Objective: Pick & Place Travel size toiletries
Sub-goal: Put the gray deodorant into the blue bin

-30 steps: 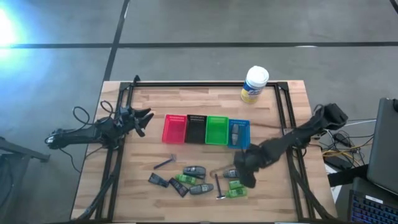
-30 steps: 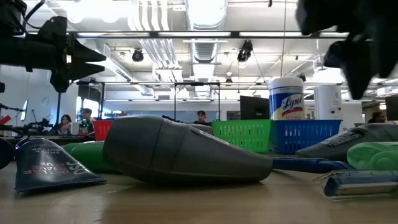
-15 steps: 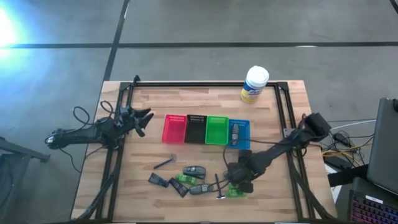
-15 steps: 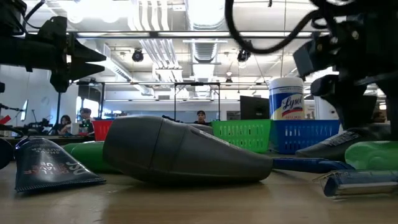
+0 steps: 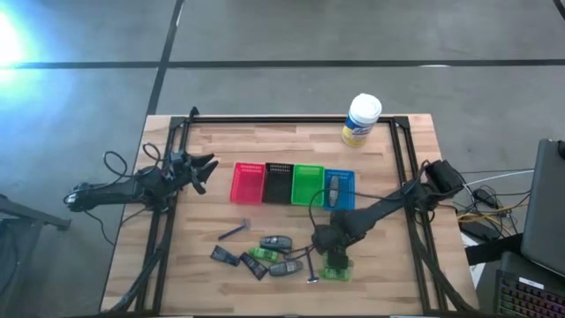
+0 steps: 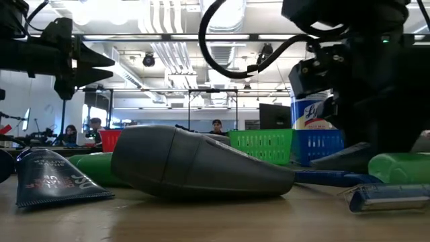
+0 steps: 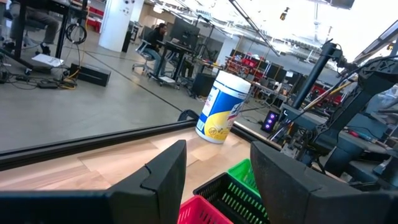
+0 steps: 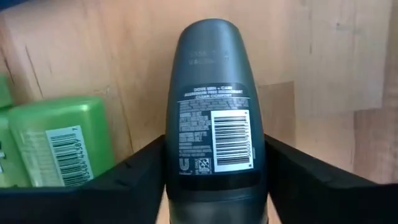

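Reaching down over the wooden table (image 5: 388, 141), the right gripper (image 8: 214, 205) straddles a smooth grey oval bottle (image 8: 214, 106) lying flat on the planks, one dark finger on each side; whether they press it yet cannot be told. A white barcode label faces up. Just beside the gripper lies a glossy green bottle (image 8: 59, 143). The left gripper (image 7: 214, 174) hangs spread apart, well away, near the ribbed red tray (image 5: 248, 183).
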